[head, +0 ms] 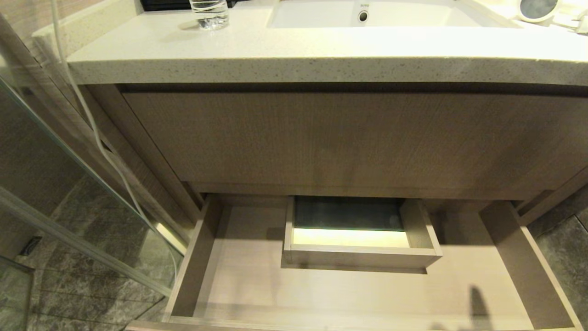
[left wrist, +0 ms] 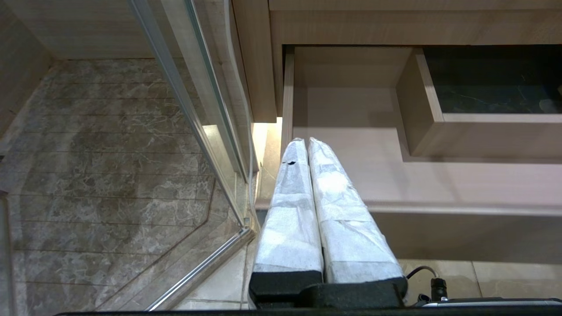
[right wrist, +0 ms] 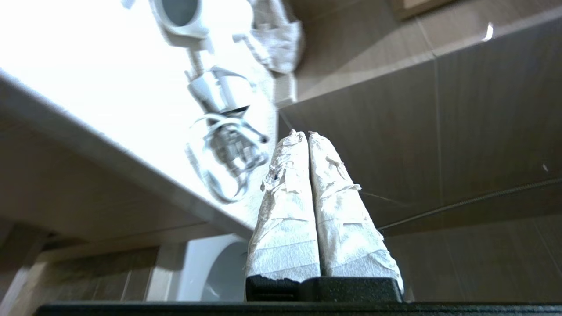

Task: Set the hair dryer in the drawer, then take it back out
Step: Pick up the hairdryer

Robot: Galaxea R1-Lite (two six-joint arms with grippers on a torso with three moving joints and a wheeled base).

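The white hair dryer (head: pixel 537 8) lies on the countertop at the far right, its dark grey round end facing me. In the right wrist view the hair dryer (right wrist: pixel 215 92) rests on the bright counter with its coiled white cord (right wrist: pixel 228 158) beside it. My right gripper (right wrist: pixel 306 134) is shut and empty, off the counter's edge and apart from the dryer. The drawer (head: pixel 197 262) stands pulled out, with only the boxed cut-out (head: pixel 363 255) inside. My left gripper (left wrist: pixel 306 140) is shut and empty, parked over the drawer's (left wrist: pixel 351 114) front left corner. Neither gripper shows in the head view.
A glass of water (head: pixel 210 14) and the sink basin (head: pixel 367 16) are on the counter. A glass shower door (head: pixel 69 193) and a hanging white cord (head: pixel 92 124) stand to the left. A crumpled cloth (right wrist: pixel 274 35) lies beyond the dryer. Tiled wall is to the right.
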